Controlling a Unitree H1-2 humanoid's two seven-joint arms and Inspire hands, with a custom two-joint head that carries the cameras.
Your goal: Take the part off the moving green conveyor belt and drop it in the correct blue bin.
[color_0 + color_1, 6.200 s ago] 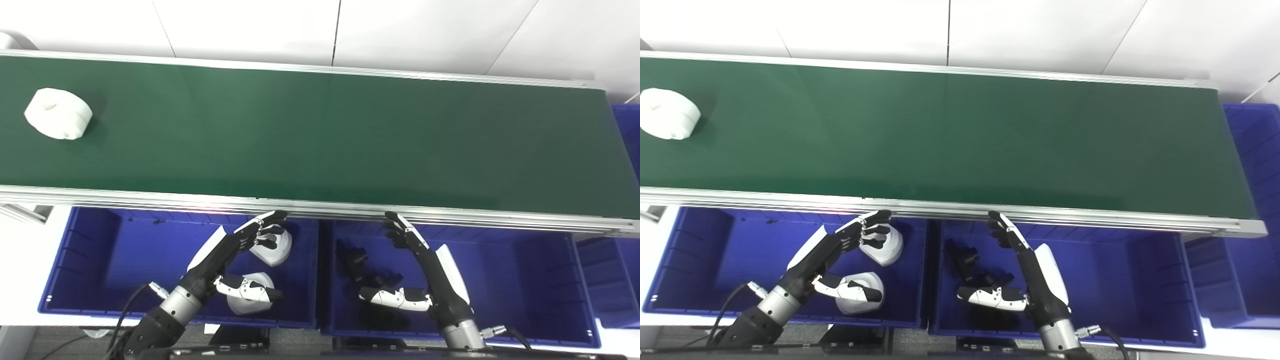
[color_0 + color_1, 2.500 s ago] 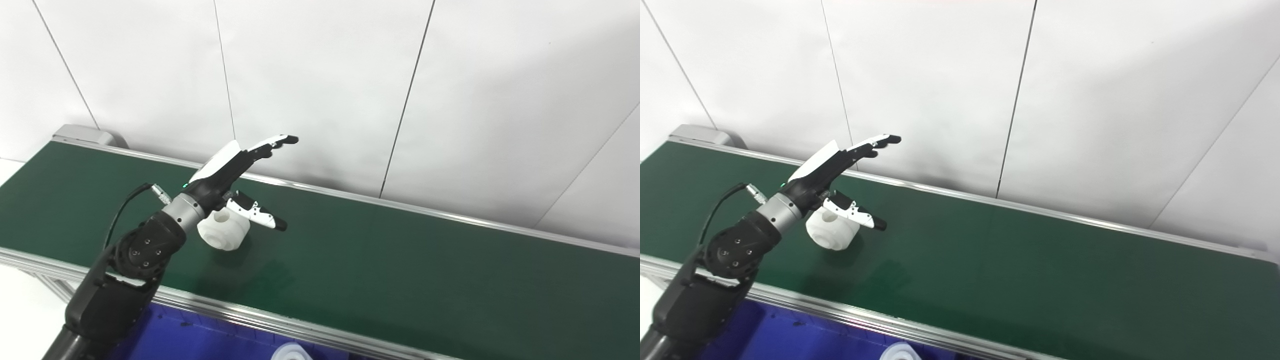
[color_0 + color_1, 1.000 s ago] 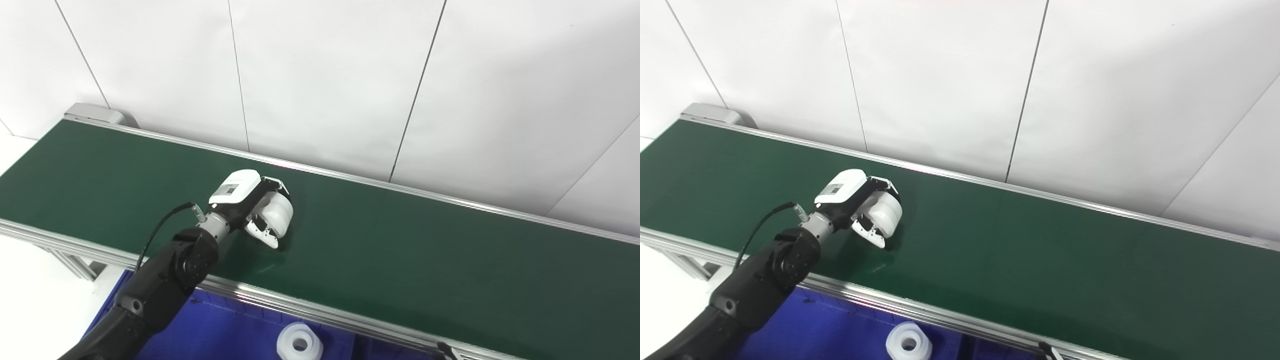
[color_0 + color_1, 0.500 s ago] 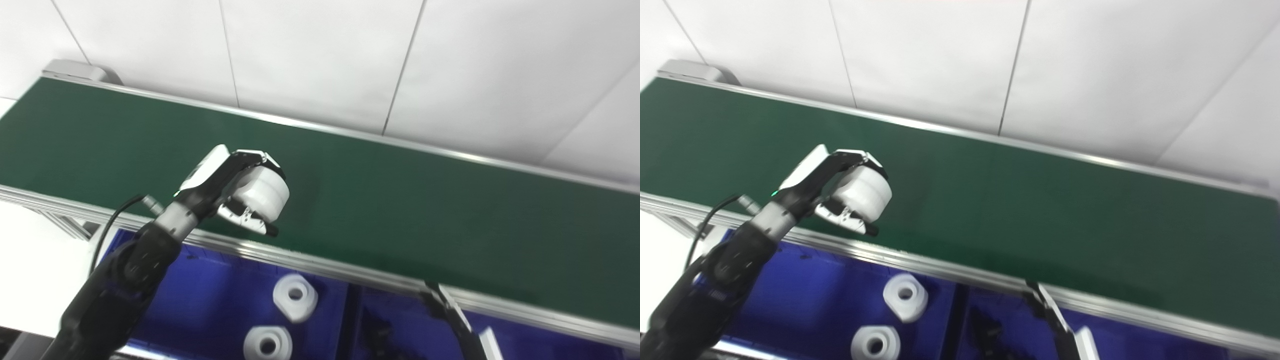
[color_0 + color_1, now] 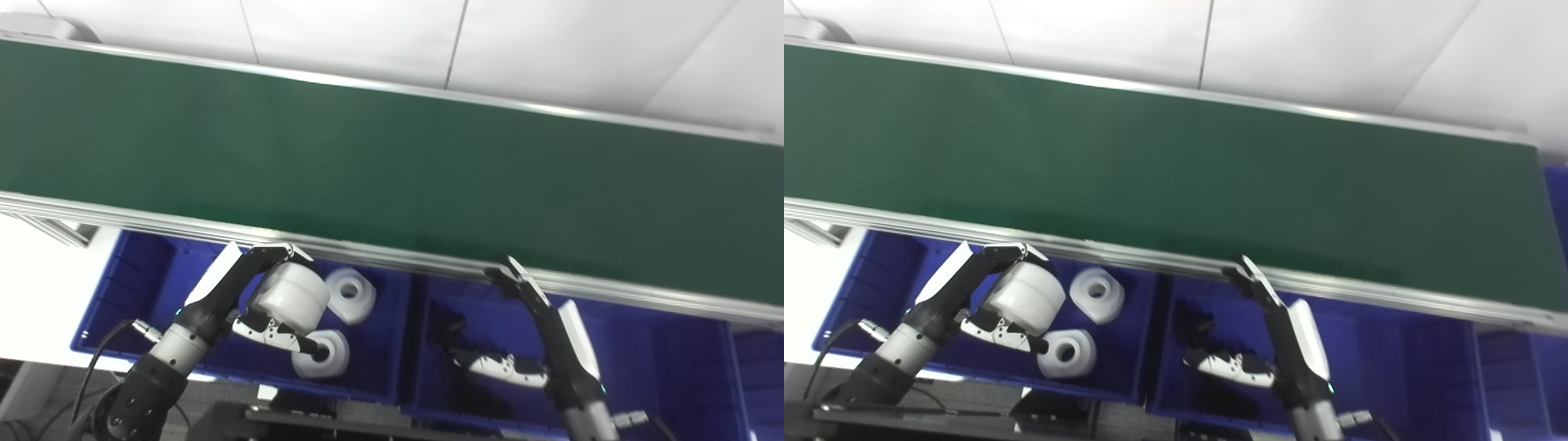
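Observation:
My left hand is shut on a white cylindrical part, held in the air over the left blue bin. Two more white ring-shaped parts lie in that bin, just right of and below the held one. My right hand hangs open over the middle blue bin, fingers pointing up toward the belt's near rail. Dark parts lie in that bin beside its thumb. The green conveyor belt carries nothing in view.
The belt's aluminium near rail runs just above both bins. A third blue bin shows at the right end of the belt. White wall panels stand behind the belt, and a dark frame edge lies below the bins.
My left hand has carried the white part off the belt, back over the rail and down above the left bin. The camera has tilted down, bringing the bins and my right hand into view.

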